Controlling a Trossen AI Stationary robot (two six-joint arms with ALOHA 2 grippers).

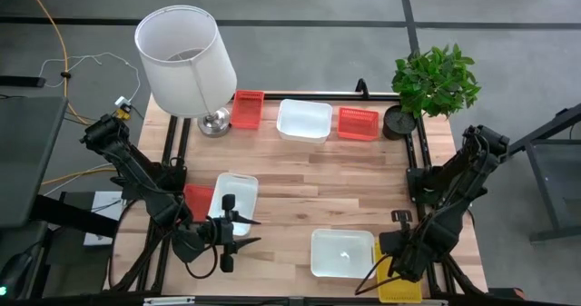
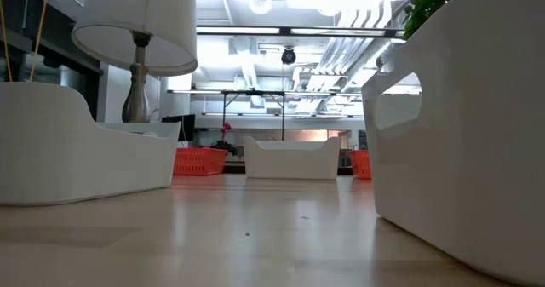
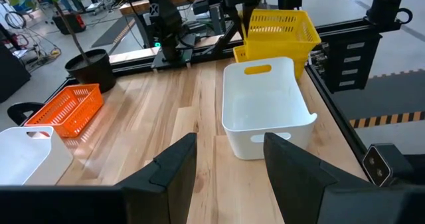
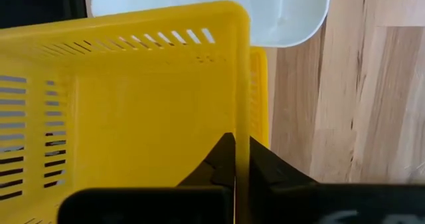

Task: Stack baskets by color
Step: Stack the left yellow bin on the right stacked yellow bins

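**Q:** Yellow basket (image 4: 133,98) up close, what was it doing?

**A:** Right claw (image 4: 238,159) was clamped on its rim, near-right table (image 1: 300,174) corner, with another yellow one (image 3: 240,52) below it.

**Q:** And the left claw (image 3: 229,159)?

**A:** Fingers apart, holding nothing, near-left by a white basket (image 1: 234,200). Another white one (image 1: 342,252) sat just left of the yellows. Red baskets (image 1: 247,109) and a third white (image 1: 304,120) lined the far edge.

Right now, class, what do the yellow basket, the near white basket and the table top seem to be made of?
Yellow basket: likely matte moulded plastic, with even colour and slotted sides; the shut right gripper pinches its wall.
White basket: likely smooth plastic, with a faint sheen, rounded corners and a cut-out handle.
Table top: looks like light wood planks, with visible grain and seams.
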